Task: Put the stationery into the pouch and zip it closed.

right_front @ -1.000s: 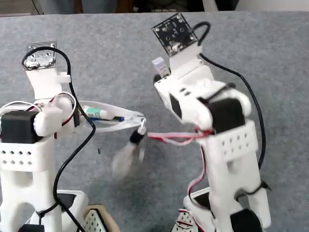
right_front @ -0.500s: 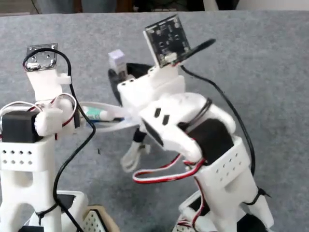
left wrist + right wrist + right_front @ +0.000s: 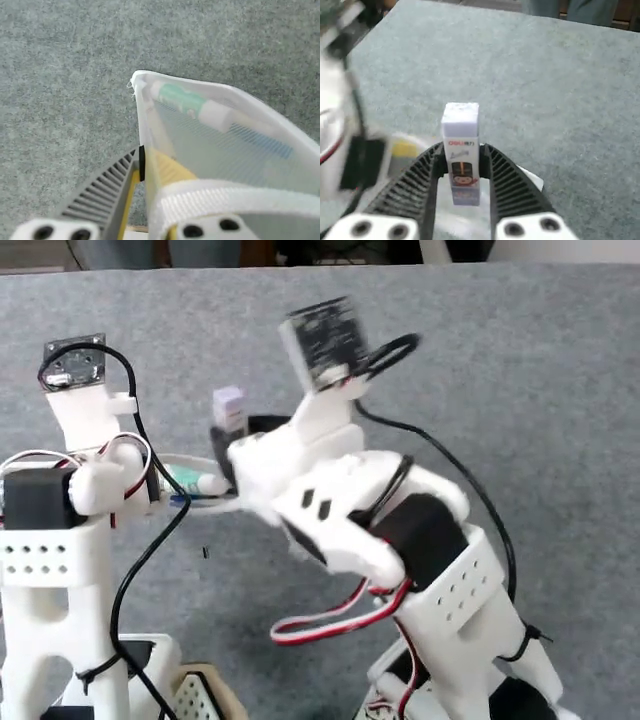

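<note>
Right gripper (image 3: 462, 150) is carrying a small boxed eraser (image 3: 461, 131), its jaws drawn narrow and pinching the box upright by its lower half. Over the past second the right arm has been swinging across from its own side of the table towards the left arm, and the eraser is now hanging just above the pouch (image 3: 220, 150), near the far rim of its mouth in the high view. Left gripper (image 3: 142, 167) is clamping one edge of the pouch and holding it off the grey cloth (image 3: 560, 360), mouth gaping. A green-and-white tube (image 3: 192, 102) and a blue pen (image 3: 260, 142) are already lying inside against the mesh wall.

By the look of it, the move is putting the eraser within a short drop of the opening, so the packing is nearing its end while the zipping is not yet begun.

Room is running tight here: the mouth is looking slim, the left arm is standing just beside the drop point, and the right arm's body is leaning over the pouch's other end and hiding it. Bare cloth is lying open beyond the pouch and away to the right, offering the likelier way out after release
</note>
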Action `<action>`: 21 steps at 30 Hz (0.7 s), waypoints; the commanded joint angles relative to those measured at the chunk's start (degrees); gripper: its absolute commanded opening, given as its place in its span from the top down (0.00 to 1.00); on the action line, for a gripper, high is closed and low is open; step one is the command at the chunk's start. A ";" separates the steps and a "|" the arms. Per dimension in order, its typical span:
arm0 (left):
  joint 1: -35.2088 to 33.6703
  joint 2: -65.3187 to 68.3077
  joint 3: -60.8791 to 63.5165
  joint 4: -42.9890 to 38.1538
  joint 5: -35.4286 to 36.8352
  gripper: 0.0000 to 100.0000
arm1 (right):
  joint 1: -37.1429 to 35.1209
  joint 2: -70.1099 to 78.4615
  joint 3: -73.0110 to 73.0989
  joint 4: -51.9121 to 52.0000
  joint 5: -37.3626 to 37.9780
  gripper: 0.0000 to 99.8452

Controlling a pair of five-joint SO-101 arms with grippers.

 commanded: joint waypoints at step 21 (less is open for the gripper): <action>-0.66 -1.32 0.92 -2.55 0.35 0.97 | -11.87 -1.63 2.59 -4.66 26.99 0.99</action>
